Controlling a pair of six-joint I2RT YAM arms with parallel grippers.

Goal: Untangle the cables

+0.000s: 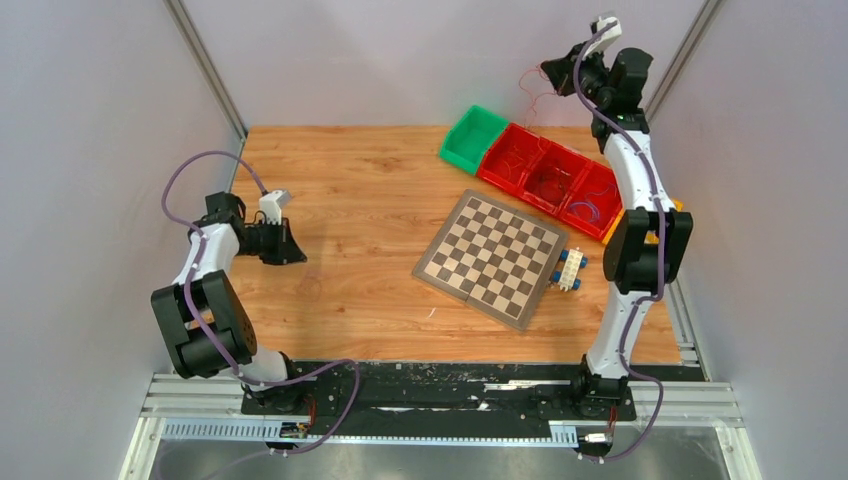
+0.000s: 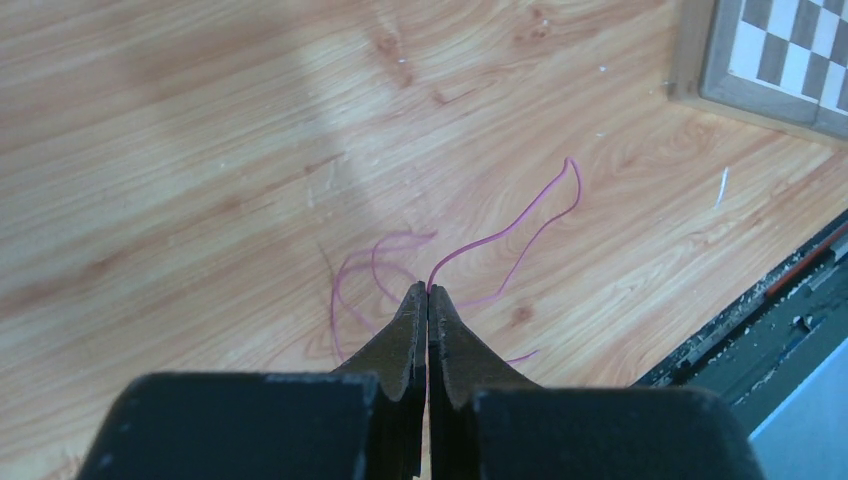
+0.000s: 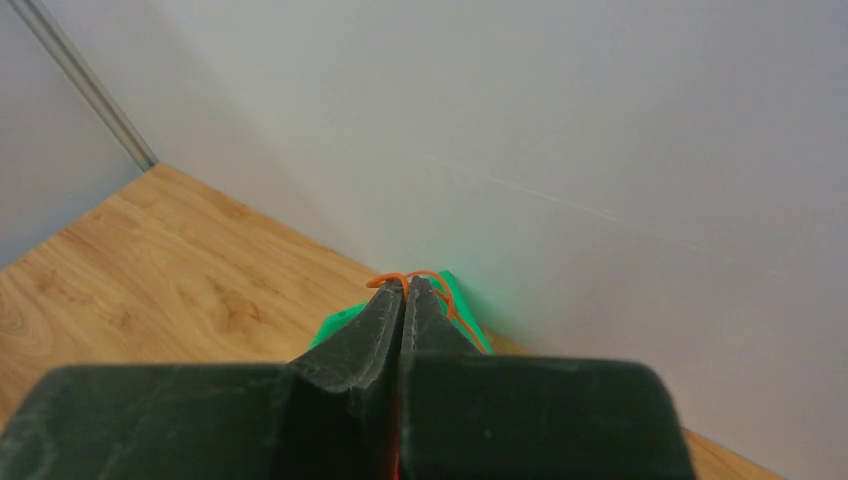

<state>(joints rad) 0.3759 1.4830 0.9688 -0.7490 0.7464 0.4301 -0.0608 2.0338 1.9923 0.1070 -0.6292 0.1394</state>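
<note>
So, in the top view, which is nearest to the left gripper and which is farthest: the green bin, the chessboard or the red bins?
From the left gripper:
1. chessboard, at the table's middle.
2. green bin, at the far edge.
3. red bins, far right, beyond the green bin.

We count two arms, the left arm (image 1: pixel 200 265) and the right arm (image 1: pixel 628 165), one chessboard (image 1: pixel 492 256) between their jaws, one green bin (image 1: pixel 462 140) and three red bins (image 1: pixel 505 165) near the right jaws, one white-and-blue block (image 1: pixel 568 268).

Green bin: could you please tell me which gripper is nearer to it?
Right. The right gripper is raised close by the green bin; the left gripper is far off over the table's left side.
</note>
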